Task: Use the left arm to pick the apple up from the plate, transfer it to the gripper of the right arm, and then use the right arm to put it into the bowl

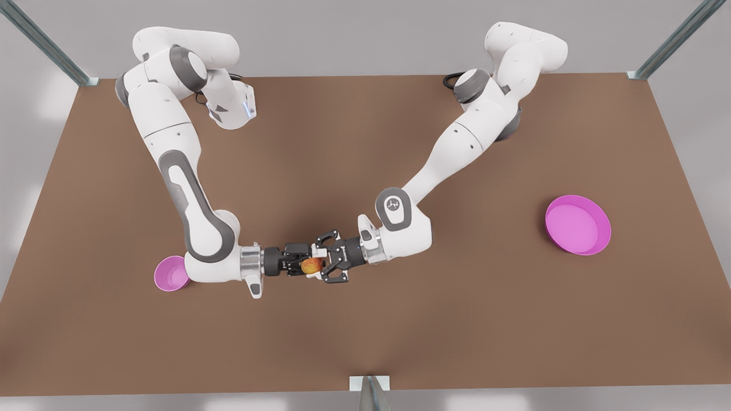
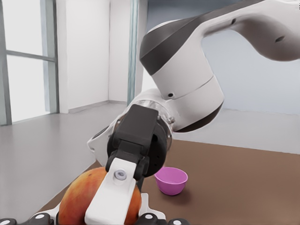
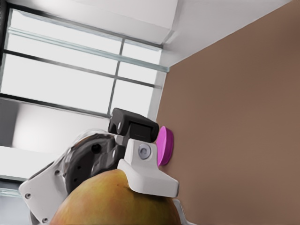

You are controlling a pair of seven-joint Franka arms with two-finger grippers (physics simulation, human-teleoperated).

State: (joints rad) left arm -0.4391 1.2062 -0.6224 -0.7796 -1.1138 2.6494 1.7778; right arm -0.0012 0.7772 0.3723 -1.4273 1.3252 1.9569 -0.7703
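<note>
Brown table (image 1: 365,342) underneath, pale walls and tall windows behind in the wrist views. Mid-table, off the surface: apple (image 1: 312,265), red-orange with a yellow-green patch, caught between two grippers meeting nose to nose. Right gripper (image 1: 308,262), blocky and black, reaching in from the front view's left and clamped on the apple; seen from the left wrist view with one white finger (image 2: 115,199) pressed flat against the fruit's skin. Left gripper (image 1: 321,264), black open linkage, coming in from the front view's right and set around the apple's other side; impossible to tell whether gripping or already released. From the right wrist view, apple close up with a white pad lying on its top. Behind each gripper a silver cuff, then white forearm: right arm (image 1: 188,211) bending up toward its base at the front view's upper left, left arm (image 1: 457,148) slanting up toward the upper right. Bowl (image 1: 163,277), small, deep and pink, on the table just beside the right arm's wrist, partly hidden by it at the front view's left; upright, also visible past that arm in the left wrist view. Plate (image 1: 604,240), wide, shallow and pink, flat on the table far off at the front view's right, well apart from both grippers. Metal frame posts (image 1: 674,43) at the table's corners.
</note>
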